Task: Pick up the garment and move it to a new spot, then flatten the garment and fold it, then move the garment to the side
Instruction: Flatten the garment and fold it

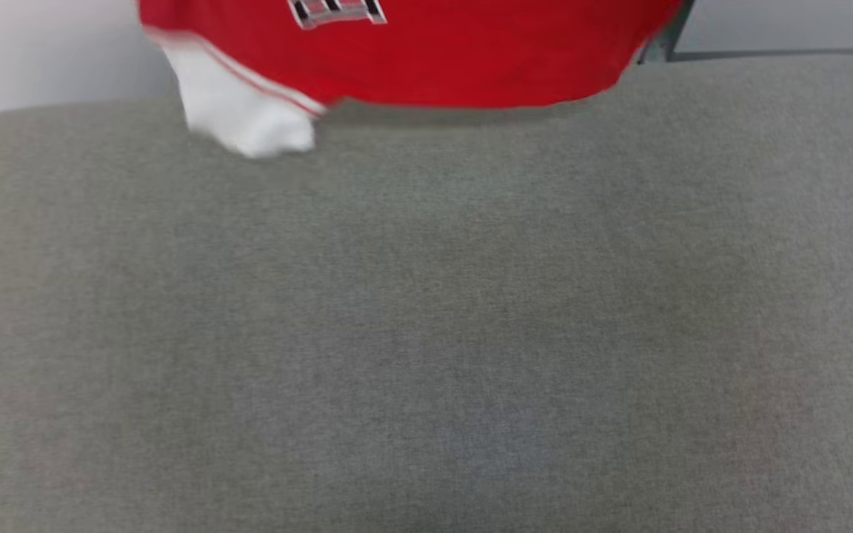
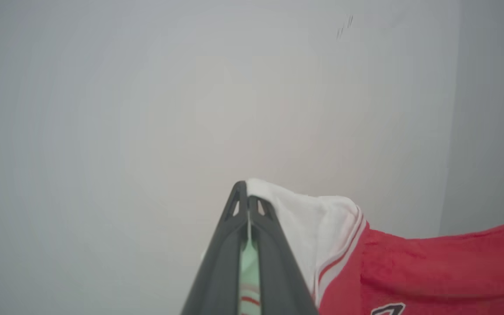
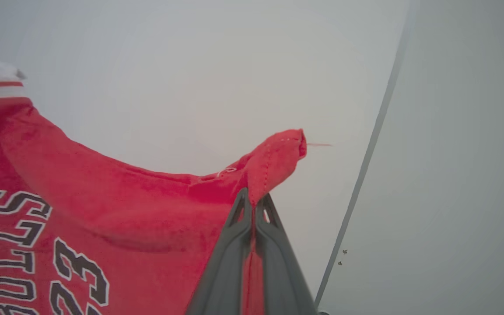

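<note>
**A:** Where's the garment?
**B:** It hangs at twelve o'clock over the grey surface. The left gripper pinches the white sleeve, the right gripper a red corner.
**A:** Risk?
**B:** Such thin edge grips may slip, dropping it crumpled.

You had a grey fabric-covered surface spread before you, unevenly lit, with soft darker patches across it. Beyond its far edge lay a pale background on the left and a dark metal leg on the right. The wrist cameras faced a plain pale wall with a corner seam.
</note>
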